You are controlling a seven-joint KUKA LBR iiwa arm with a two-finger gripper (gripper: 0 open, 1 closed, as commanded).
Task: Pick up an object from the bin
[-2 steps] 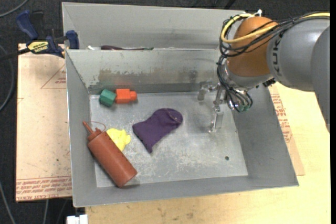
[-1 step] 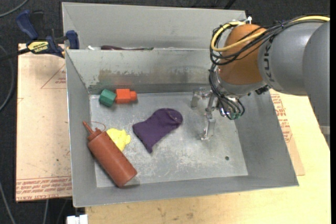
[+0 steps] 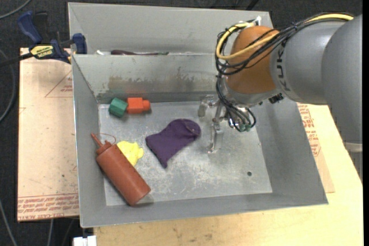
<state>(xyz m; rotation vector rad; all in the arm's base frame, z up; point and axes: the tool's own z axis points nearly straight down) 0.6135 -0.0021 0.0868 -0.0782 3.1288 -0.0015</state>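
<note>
My gripper (image 3: 208, 128) hangs low over the bin floor, right of centre, open with nothing between its fingers. One fingertip (image 3: 213, 147) nearly touches the floor just right of a crumpled purple cloth (image 3: 173, 138), which lies in the middle of the bin. The cloth lies beside the fingers, not between them.
A reddish-brown squeeze bottle (image 3: 121, 173) lies on its side at the front left, with a yellow toy (image 3: 131, 152) against it. A green block (image 3: 118, 107) and an orange block (image 3: 137, 105) sit together by the back wall at the left. The arm with its orange cover reaches in from the right.
</note>
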